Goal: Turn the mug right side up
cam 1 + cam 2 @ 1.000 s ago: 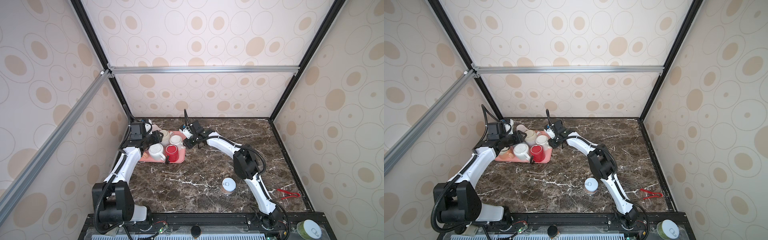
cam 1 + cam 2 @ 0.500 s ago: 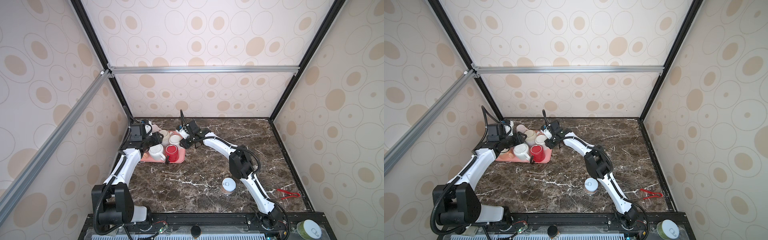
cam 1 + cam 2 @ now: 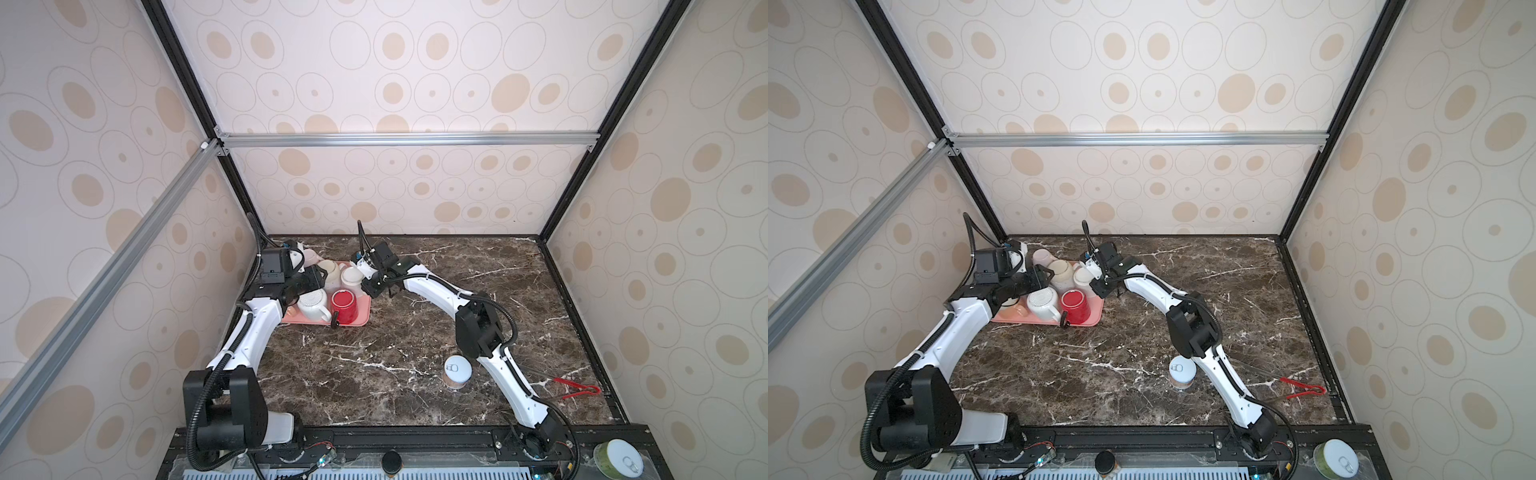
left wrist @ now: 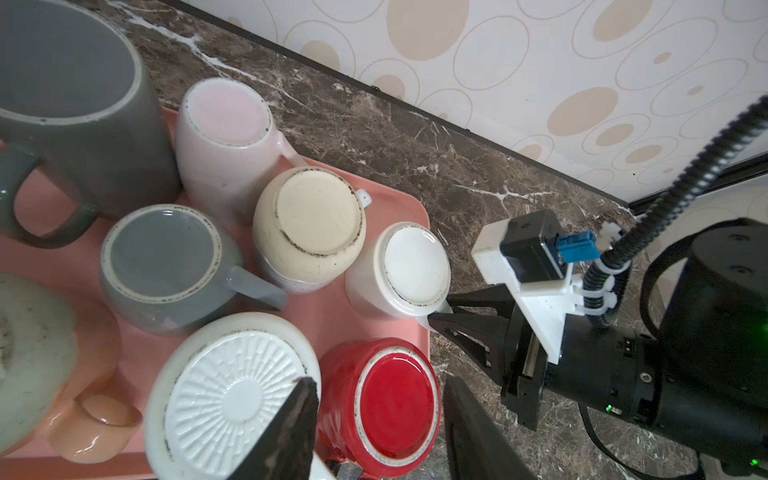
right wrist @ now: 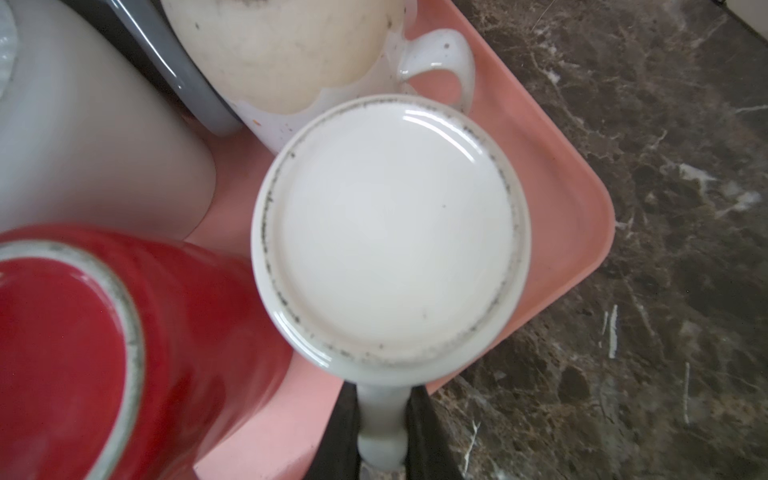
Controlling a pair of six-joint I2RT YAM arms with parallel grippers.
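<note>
— Whereabouts?
— On the pink tray (image 4: 399,210), base up, at the edge nearest the right arm: white mug (image 5: 390,232).
— Changed?
— Just clamped by the right gripper (image 5: 382,399), around the handle (image 5: 382,432); its jaws were still apart a moment ago. Ready for lifting, flipping. Above the red mug (image 4: 395,399), left gripper (image 4: 376,386), jaws apart.

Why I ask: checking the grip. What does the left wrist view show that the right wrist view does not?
Only left wrist: the right gripper from outside, plus the peach mug and pale pink mug. Only right wrist: the handle in full, pinched between dark fingers. Both: the upside-down white mug, the red mug, the pink tray.
</note>
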